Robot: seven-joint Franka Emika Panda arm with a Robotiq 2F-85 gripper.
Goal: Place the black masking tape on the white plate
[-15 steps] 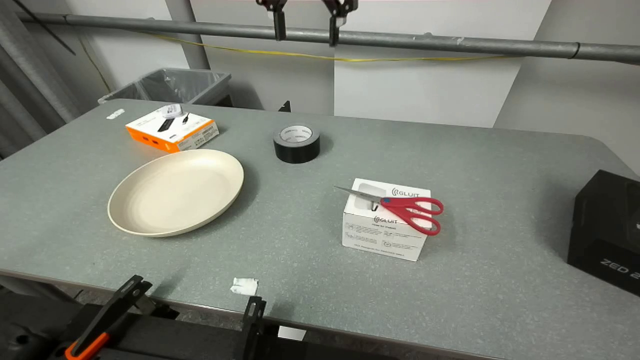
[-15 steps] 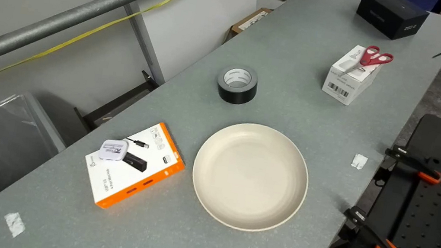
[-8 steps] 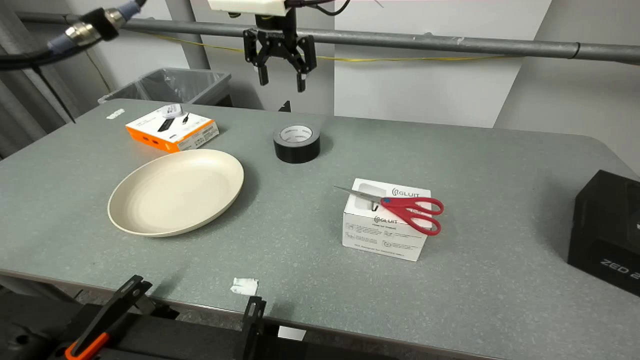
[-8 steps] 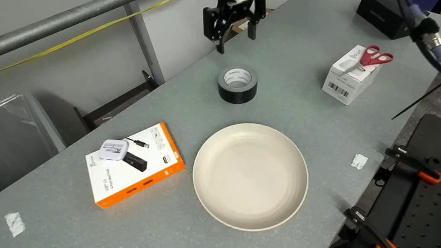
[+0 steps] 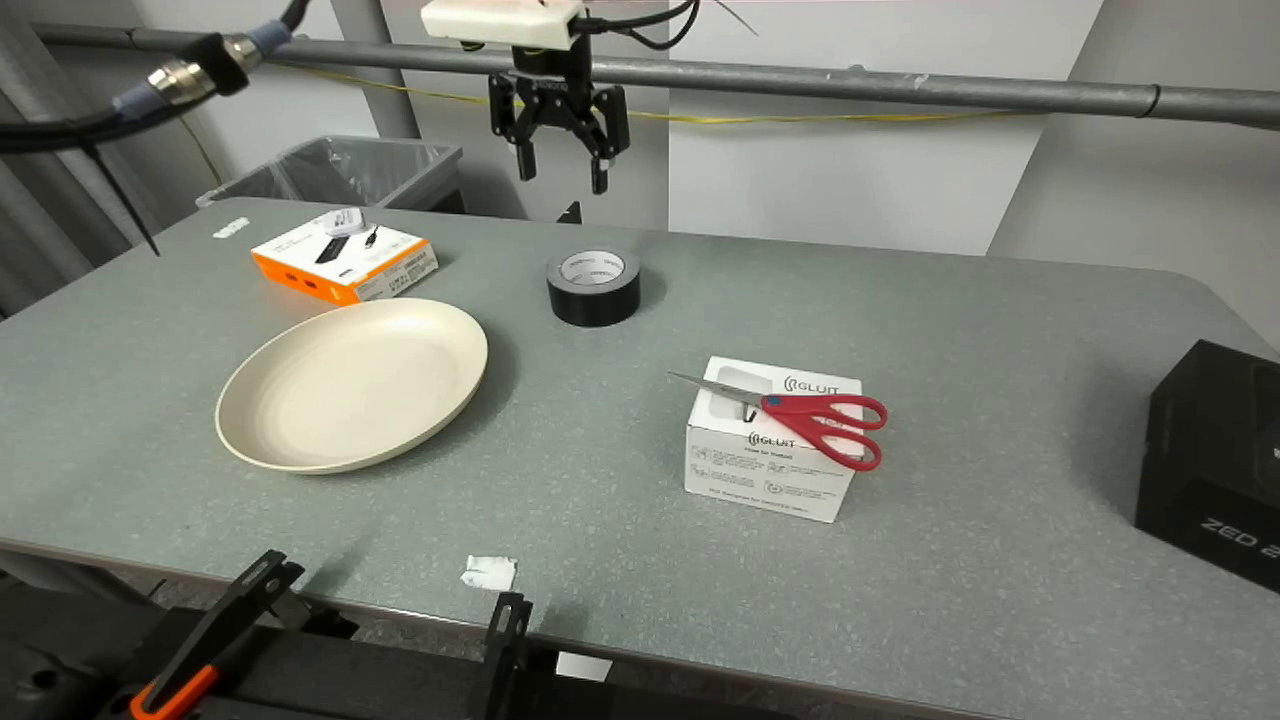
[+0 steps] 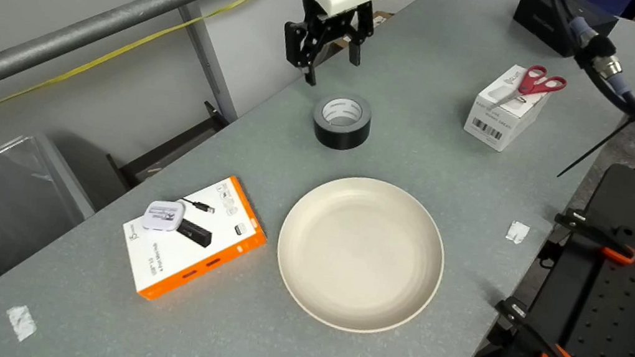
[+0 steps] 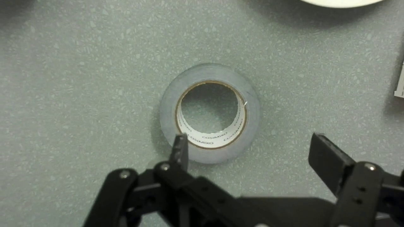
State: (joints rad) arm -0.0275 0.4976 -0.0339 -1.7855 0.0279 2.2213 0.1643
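Note:
The black masking tape (image 5: 594, 308) lies flat on the grey table, also in an exterior view (image 6: 340, 140). The wrist view shows its ring (image 7: 217, 155) from above, with the hollow white core facing up. The white plate (image 5: 355, 385) rests on the table beside the tape, also in an exterior view (image 6: 361, 254); only its rim (image 7: 344, 2) shows in the wrist view. My gripper (image 5: 563, 185) is open and empty, above the table and apart from the tape. It also shows in an exterior view (image 6: 332, 73). In the wrist view, one finger of the gripper (image 7: 248, 148) overlaps the tape's lower left edge.
A white box (image 5: 760, 465) with red scissors (image 5: 815, 415) on top stands on the table. An orange and white box (image 5: 340, 262) lies beside the plate. A large black box (image 5: 1215, 460) stands at the table's end. A grey pipe (image 5: 900, 92) runs behind the table.
My gripper has come down and across to near the tape; more of the arm is in view. It has lowered slightly over the last half second. The tape and plate have not moved.

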